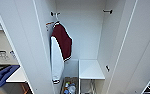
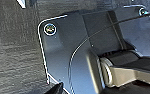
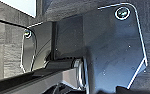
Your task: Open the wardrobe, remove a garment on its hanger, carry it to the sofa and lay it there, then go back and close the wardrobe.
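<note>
As the head view stands, you face the wardrobe [image 1: 21,45] with both doors swung wide, the left door [image 1: 18,37] and the right door [image 1: 138,47] framing the open interior.

Item: maroon top [image 1: 63,41] with a white sleeve and striped trim, hanging at the left of the interior, close against the left inner wall. Its hanger hook [image 1: 57,16] sits at the left rail bracket [image 1: 52,13].

Item: right rail bracket [image 1: 108,11], high on the right inner wall, with nothing hanging by it.

Item: white shelf [image 1: 91,68], low at the right of the interior, its top bare.

Item: open box [image 1: 69,87] on the wardrobe floor beside the shelf, under the top's sleeve, holding small coloured things too blurred to name.

Item: blue shape [image 1: 3,73], outside the wardrobe beyond the left door; possibly upholstery, but you cannot be sure from here.

Item: grey carpet [image 2: 13,57] under both wrists.

Left gripper and right gripper: both are open.
</note>
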Robot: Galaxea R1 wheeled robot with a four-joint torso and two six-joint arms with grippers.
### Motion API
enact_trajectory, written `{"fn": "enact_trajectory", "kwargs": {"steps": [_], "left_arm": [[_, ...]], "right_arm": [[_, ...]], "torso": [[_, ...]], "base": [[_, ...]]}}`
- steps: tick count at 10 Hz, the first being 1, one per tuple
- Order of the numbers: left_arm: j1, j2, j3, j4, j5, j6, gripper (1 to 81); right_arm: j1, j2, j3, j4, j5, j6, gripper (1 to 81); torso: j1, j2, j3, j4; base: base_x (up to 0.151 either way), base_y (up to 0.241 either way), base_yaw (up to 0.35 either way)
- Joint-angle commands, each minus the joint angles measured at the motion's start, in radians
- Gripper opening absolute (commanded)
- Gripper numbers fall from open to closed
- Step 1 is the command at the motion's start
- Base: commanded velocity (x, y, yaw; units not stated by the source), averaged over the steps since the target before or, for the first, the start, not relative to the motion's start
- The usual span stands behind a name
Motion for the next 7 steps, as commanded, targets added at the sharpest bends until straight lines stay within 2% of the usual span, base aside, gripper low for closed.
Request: {"fn": "enact_trajectory", "kwargs": {"steps": [1, 3, 4, 6, 7], "left_arm": [[-0.078, -0.299, 0.417, 0.005, -0.033, 0.006, 81.1], [-0.099, -0.426, 0.534, -0.004, -0.059, -0.005, 81.1], [-0.104, -0.466, 0.556, -0.006, -0.078, -0.008, 81.1], [-0.108, -0.558, 0.588, -0.009, -0.162, -0.011, 81.1], [-0.125, -0.610, 0.594, -0.027, -0.181, -0.041, 81.1]], "right_arm": [[0.099, -0.269, 0.367, -0.004, -0.049, 0.008, 81.1], [0.134, -0.382, 0.437, -0.001, -0.044, 0.011, 81.1], [0.146, -0.417, 0.432, 0.002, -0.017, 0.011, 81.1], [0.177, -0.500, 0.427, 0.010, 0.054, 0.018, 81.1], [0.205, -0.552, 0.418, 0.013, 0.091, 0.043, 81.1]], "torso": [[0.000, 0.000, 0.000, 0.000], [0.000, 0.000, 0.000, 0.000], [0.000, 0.000, 0.000, 0.000], [0.000, 0.000, 0.000, 0.000], [0.000, 0.000, 0.000, 0.000]], "base": [[0.000, 0.000, 0.000], [0.000, 0.000, 0.000], [0.000, 0.000, 0.000], [0.000, 0.000, 0.000], [0.000, 0.000, 0.000]]}}
